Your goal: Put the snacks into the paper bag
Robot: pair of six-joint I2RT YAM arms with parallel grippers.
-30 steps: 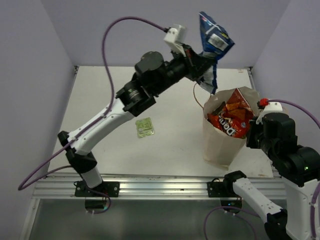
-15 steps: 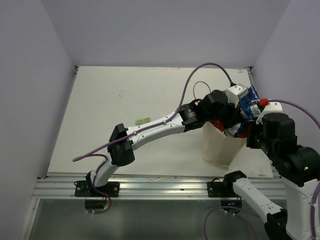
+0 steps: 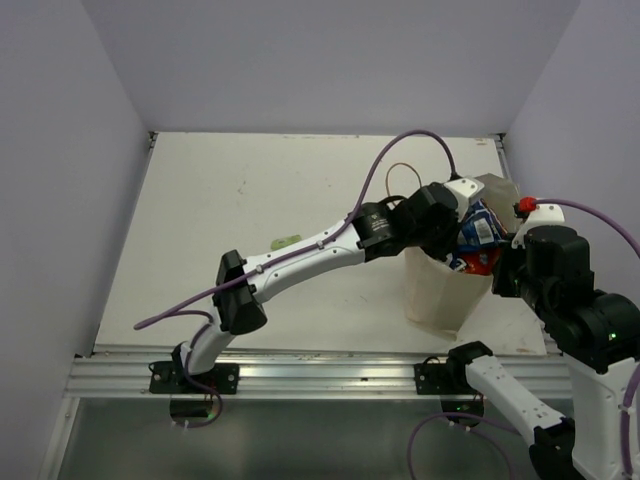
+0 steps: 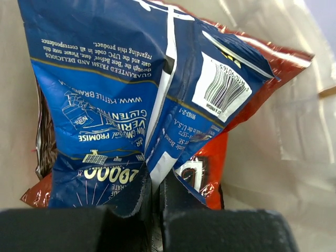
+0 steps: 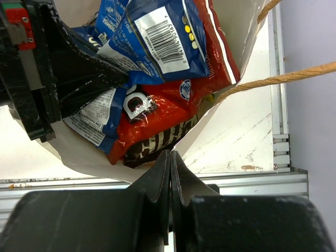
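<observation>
Left jaws pinch the blue packet (image 4: pixel 105 84) inside the bag (image 3: pixel 432 292), at the counter's (image 3: pixel 250 180) right, atop the Doritos (image 5: pixel 173 113). Right jaws are closed, empty. Next: release, withdraw, fetch the green packet (image 3: pixel 286 241).

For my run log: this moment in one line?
left gripper: shut on blue Kettle packet in paper bag | right gripper: shut on bag rim | Doritos: in bag
</observation>
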